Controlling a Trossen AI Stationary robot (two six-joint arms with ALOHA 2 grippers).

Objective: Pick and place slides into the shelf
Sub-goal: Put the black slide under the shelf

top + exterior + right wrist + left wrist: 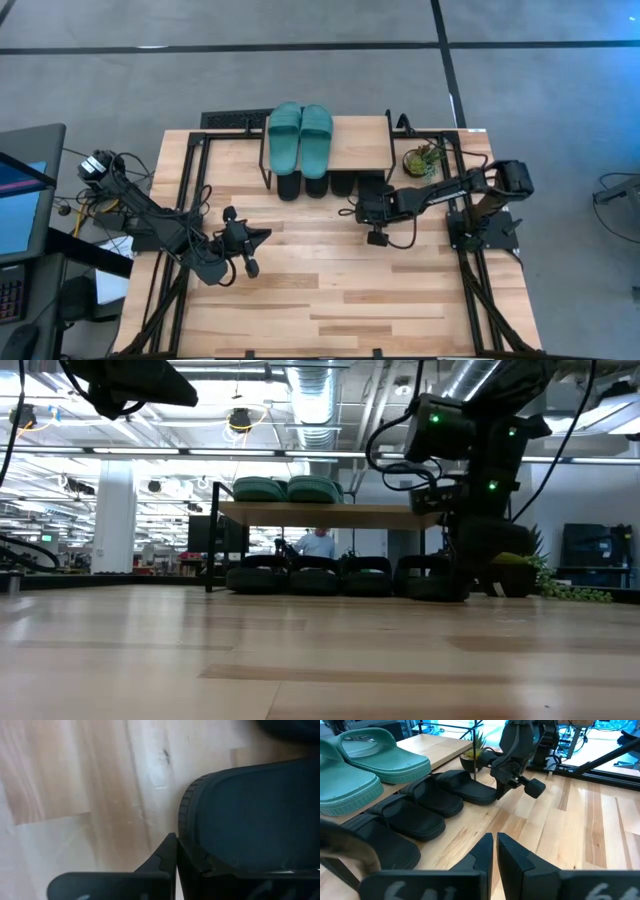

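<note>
The shelf (360,140) stands at the table's far middle, with a teal pair of slides (300,135) lying on its top board. Several black slides (415,817) lie side by side on the table under it, their near ends sticking out. My right gripper (176,842) is shut and points steeply down at the near end of the rightmost black slide (470,787). My left gripper (495,840) hangs shut above the table's left middle, holding nothing and aimed toward the shelf. My right gripper meets the rounded near end (187,827) of the rightmost black slide with the outer side of one shut finger (186,862). The fingers come from above, slanting down. The slide lies flat with its sole on the table.
A small potted plant (425,160) stands just right of the shelf, close to my right arm. The near half of the table (330,310) is bare wood. A monitor (20,190) and cables sit beyond the table's left edge.
</note>
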